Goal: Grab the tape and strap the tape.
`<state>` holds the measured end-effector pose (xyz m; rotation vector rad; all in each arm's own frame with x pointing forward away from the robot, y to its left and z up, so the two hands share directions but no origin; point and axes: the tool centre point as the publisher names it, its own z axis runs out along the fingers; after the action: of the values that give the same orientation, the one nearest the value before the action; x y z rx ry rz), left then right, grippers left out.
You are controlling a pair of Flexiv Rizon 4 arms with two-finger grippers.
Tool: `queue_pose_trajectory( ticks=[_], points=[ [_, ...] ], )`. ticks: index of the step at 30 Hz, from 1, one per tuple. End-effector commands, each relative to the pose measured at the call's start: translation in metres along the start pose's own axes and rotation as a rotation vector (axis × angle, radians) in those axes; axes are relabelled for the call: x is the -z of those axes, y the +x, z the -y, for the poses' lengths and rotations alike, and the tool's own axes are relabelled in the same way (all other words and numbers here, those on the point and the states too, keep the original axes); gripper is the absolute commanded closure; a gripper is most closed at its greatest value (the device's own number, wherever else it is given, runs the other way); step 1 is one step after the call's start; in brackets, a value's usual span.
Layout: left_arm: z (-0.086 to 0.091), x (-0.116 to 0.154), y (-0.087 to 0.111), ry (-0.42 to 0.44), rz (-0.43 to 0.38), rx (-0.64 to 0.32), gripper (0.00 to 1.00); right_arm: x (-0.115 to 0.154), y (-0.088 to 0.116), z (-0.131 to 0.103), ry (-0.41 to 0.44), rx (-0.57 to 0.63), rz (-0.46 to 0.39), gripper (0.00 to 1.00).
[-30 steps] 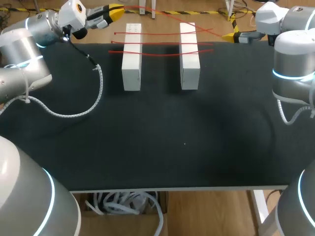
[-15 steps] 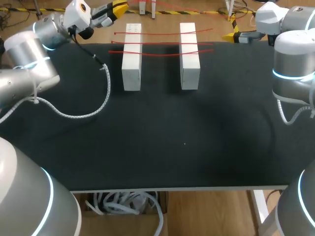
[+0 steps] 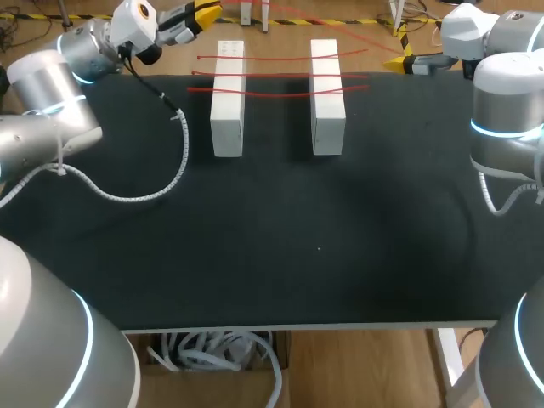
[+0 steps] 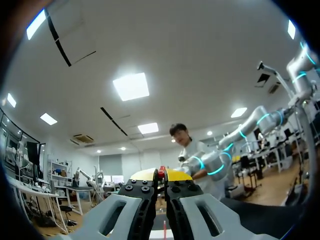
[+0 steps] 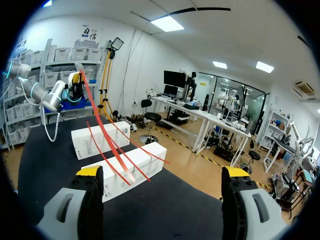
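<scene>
The left arm holds steady at the far left corner, and the strand of red tape (image 5: 104, 129) it carries stands over the table. That tape is a thin, flat, glossy ribbon. It runs taut from the left gripper (image 3: 206, 12), whose yellow-tipped fingers are pinched together on its end, slanting across above the far edge toward the right gripper (image 3: 398, 62). In the right wrist view the ribbon ends between that gripper's fingers, which stand wide apart and touch nothing. The right arm is folded at the far right corner, its gripper pointing level toward the left. Below the strand, three more red strips (image 3: 280, 75) lie crosswise over two white blocks, the left block (image 3: 228, 110) and the right block (image 3: 328, 110). Both are long, box-shaped and matte, set parallel and apart. They rest on a table (image 3: 297, 238) covered in dull black cloth. A white spiral-wrapped cable (image 3: 136, 197) sags from the left arm onto that cloth.
</scene>
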<state>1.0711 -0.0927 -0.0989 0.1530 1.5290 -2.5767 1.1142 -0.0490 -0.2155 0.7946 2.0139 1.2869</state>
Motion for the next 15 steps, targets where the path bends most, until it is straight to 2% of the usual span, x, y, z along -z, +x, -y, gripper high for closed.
queue_pose_trajectory(
  ticks=[1, 7, 11, 13, 15],
  points=[
    [-0.001, 0.001, 0.0, 0.001, -0.002, 0.0, 1.0, 0.0, 0.0, 0.0, 0.0, 0.0, 0.0, 0.0],
    [-0.001, 0.001, 0.0, 0.001, -0.002, 0.0, 1.0, 0.0, 0.0, 0.0, 0.0, 0.0, 0.0, 0.0],
    [-0.001, 0.001, 0.0, 0.001, -0.002, 0.0, 1.0, 0.003, 0.013, 0.006, 0.071, -0.279, -0.044, 0.0],
    [-0.001, 0.001, 0.0, 0.001, -0.002, 0.0, 1.0, 0.008, 0.02, 0.012, 0.153, -0.495, -0.082, 0.0],
    [-0.001, 0.001, 0.0, 0.001, -0.002, 0.0, 1.0, 0.013, 0.025, 0.016, 0.193, -0.765, -0.136, 0.0]
  ],
)
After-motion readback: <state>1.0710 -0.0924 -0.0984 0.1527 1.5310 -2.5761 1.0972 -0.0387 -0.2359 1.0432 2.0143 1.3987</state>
